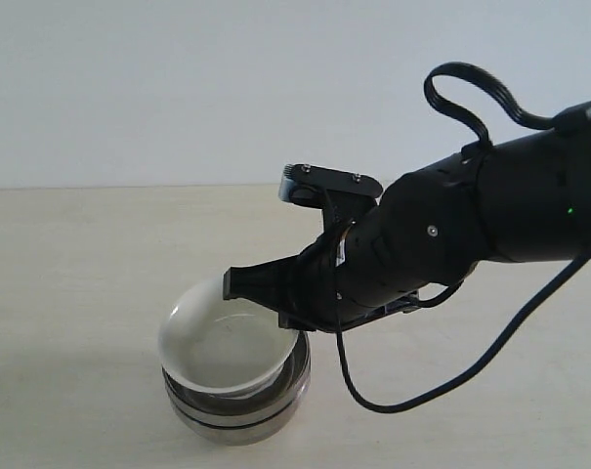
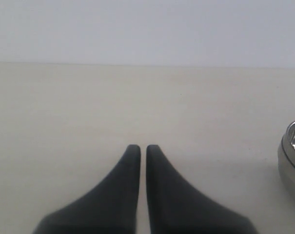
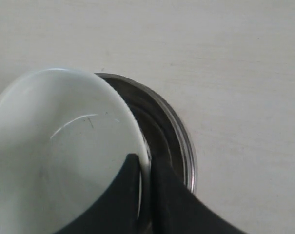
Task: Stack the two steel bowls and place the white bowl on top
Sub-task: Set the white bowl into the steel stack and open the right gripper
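Starting on the left: the left gripper (image 2: 143,148) only shows in its own wrist view, where its 2 dark fingers (image 2: 127,168) are pressed nearly together with just a thin slit between them and nothing in it. It hangs over the bare beige table (image 1: 80,293), and the edge of a shiny steel bowl peeks in at the side of that view, well apart from the fingertips. Moving toward the middle of the exterior view, the 2 steel bowls (image 1: 241,415) are nested one inside the other on the table (you can see the doubled rim lines on the side). The white bowl (image 1: 222,342) sits in the top one but tilted, its left rim riding up above the steel rim and its opening tipped toward the camera. The right gripper (image 3: 146,163) is pinching the white bowl's rim, with 1 finger inside the bowl and the other outside it, down in the gap next to the steel rim. Further right is the bulky black right arm (image 1: 490,210) reaching in from that side, with a black cable (image 1: 422,396) hanging in a loop above the table.
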Robot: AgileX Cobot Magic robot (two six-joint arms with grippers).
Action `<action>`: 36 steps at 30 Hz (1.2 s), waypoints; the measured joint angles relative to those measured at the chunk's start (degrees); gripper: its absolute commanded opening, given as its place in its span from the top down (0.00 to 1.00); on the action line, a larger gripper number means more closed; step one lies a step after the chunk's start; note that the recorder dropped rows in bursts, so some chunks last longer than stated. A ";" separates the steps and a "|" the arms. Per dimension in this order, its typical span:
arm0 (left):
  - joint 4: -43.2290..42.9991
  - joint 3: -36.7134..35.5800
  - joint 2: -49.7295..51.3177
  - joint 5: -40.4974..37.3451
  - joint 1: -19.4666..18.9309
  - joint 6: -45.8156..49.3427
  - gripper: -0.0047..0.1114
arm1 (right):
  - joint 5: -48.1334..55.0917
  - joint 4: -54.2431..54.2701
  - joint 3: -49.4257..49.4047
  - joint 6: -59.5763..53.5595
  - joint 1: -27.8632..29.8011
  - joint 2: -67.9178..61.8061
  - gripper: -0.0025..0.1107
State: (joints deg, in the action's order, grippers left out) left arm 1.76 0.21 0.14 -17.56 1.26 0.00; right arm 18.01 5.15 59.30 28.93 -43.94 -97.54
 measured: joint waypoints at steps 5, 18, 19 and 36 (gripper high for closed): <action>0.00 0.00 0.00 0.00 0.00 0.00 0.93 | 0.38 0.00 0.00 0.00 0.00 0.00 0.98; 0.00 0.00 0.00 0.00 0.00 0.00 0.93 | 0.13 0.00 0.00 0.00 0.00 -2.54 0.98; 0.00 0.00 0.00 0.00 0.00 0.00 0.93 | -0.13 0.00 0.00 0.00 0.00 -2.66 0.98; 0.00 0.00 0.00 0.00 0.00 0.00 0.93 | 0.62 0.11 0.00 -0.71 0.00 -3.29 0.98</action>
State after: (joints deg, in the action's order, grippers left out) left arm 1.76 0.21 0.14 -17.56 1.26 0.00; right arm 18.63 5.26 59.30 28.22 -43.94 -100.82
